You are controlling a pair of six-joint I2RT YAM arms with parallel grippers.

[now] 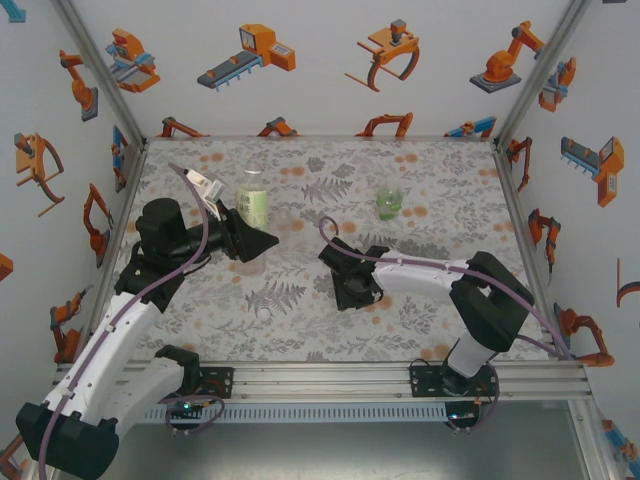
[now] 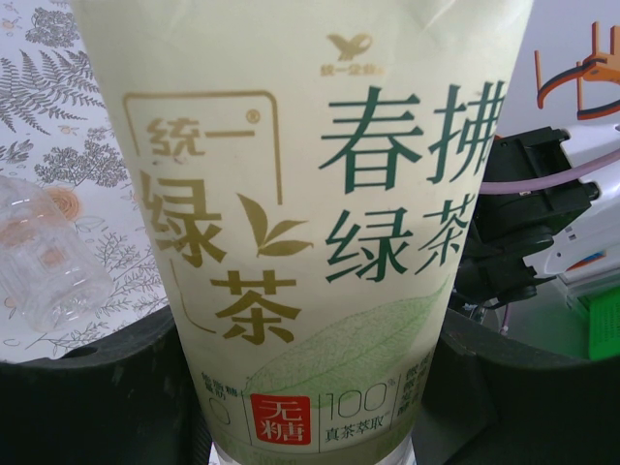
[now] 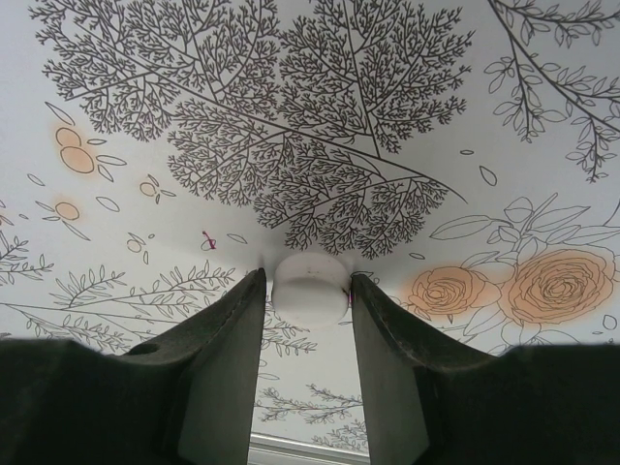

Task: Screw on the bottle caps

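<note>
**Cap pickup on the right, bottle steadied on the left**

The left end effector [image 1: 255, 238] is clamped on the lower body of the tall clear plastic bottle with a pale yellow-green label [image 2: 310, 194]. It holds the bottle upright in the left half of the table [image 1: 470, 330], toward the far edge. This grip presumably braces the bottle against turning when a cap is twisted on.

The right end effector [image 1: 350, 288] points down near the table's centre, slightly toward the near edge. Its fingers [image 3: 228, 358] are drawn in narrow on either side of the small round white plastic cap [image 3: 310, 288], which rests flat on the grey floral-print mat [image 3: 320, 116]. A pinch across the rim suits both lifting and later rotating the cap.

The short squat green-tinted clear bottle [image 1: 388, 204] stands free near the far edge, right of centre and well apart from both arms. It is likely waiting its turn. Whether its neck carries a cap cannot be told.
</note>
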